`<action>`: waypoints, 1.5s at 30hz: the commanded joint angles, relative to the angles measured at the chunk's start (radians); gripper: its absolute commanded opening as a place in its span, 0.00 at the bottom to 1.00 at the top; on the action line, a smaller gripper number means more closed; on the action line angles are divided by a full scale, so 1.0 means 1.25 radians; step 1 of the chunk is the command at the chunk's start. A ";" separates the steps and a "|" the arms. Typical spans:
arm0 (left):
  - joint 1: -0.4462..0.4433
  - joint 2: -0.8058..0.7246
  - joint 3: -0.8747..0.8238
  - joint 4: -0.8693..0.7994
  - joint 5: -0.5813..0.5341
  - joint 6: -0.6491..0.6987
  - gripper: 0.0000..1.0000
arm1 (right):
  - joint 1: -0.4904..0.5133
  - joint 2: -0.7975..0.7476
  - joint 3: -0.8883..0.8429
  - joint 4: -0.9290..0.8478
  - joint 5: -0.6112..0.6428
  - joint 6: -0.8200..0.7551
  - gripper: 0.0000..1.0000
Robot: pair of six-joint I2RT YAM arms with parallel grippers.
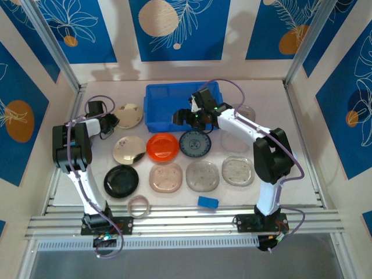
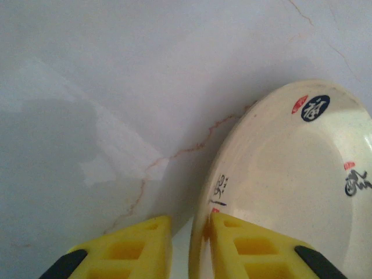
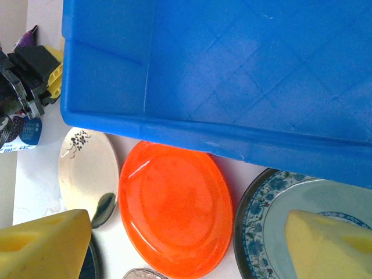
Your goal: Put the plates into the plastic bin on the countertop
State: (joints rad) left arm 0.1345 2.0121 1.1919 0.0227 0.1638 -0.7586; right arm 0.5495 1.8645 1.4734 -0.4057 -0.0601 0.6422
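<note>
left gripper [image 2: 189, 250] sat narrow astride rim of round beige ceramic plate [image 2: 279, 186], grip unclear, 9 o'clock of blue rectangular plastic bin [image 1: 163, 104]. right gripper [image 3: 189, 244] hung wide over blue bin.

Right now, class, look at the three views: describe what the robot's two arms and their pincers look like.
The left arm and right arm are white links with black joint housings, each trailing a purple cable. The left pincer and right pincer have yellow fingers; the left's show hollow pockets and black patches.
</note>
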 commanded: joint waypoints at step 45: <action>-0.147 -0.373 0.126 -0.244 0.194 0.210 0.00 | -0.071 -0.052 0.142 -0.011 -0.130 -0.109 0.84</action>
State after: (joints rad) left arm -0.0162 1.5860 1.2881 -0.2333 0.2726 -0.5335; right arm 0.4801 1.8355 1.6234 -0.4503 -0.1436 0.5243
